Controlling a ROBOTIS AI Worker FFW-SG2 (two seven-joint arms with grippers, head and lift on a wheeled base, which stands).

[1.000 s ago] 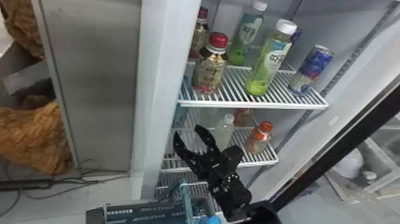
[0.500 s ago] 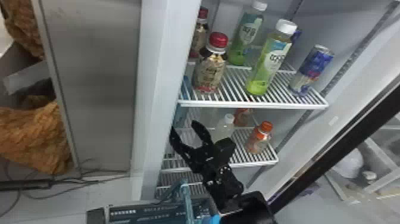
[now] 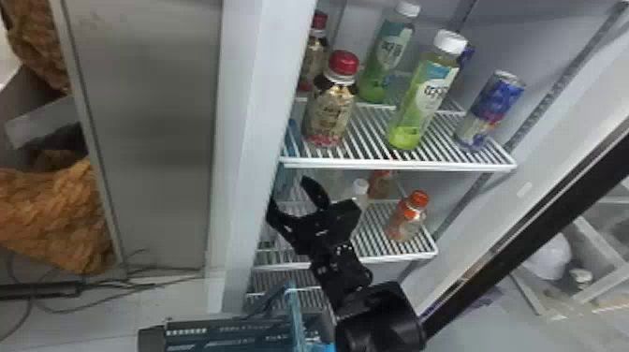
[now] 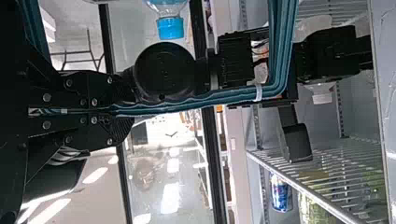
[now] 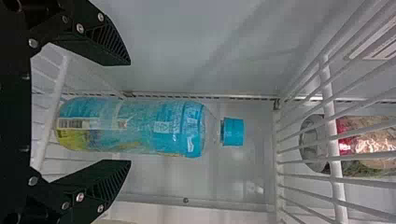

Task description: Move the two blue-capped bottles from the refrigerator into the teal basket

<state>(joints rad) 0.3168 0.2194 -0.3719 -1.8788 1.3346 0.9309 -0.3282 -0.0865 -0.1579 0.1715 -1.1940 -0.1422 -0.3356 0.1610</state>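
"How wide is the right gripper (image 3: 288, 191)?"

"Spread well open, nothing in hold. Beyond the fingertips, with space to either side, a blue-capped bottle (image 5: 154, 126) stands upright on a fridge shelf."

"Where's that by the head view's clock?"

"The right fingers point to eleven o'clock from their palm, towards the shelf."

"And the left gripper (image 4: 123, 112)?"

"Closed tight, pinching the handle (image 4: 278, 51) of the teal basket (image 3: 234, 327), which sits towards seven. Another blue cap (image 3: 324, 348) shows at six, beside the handle."
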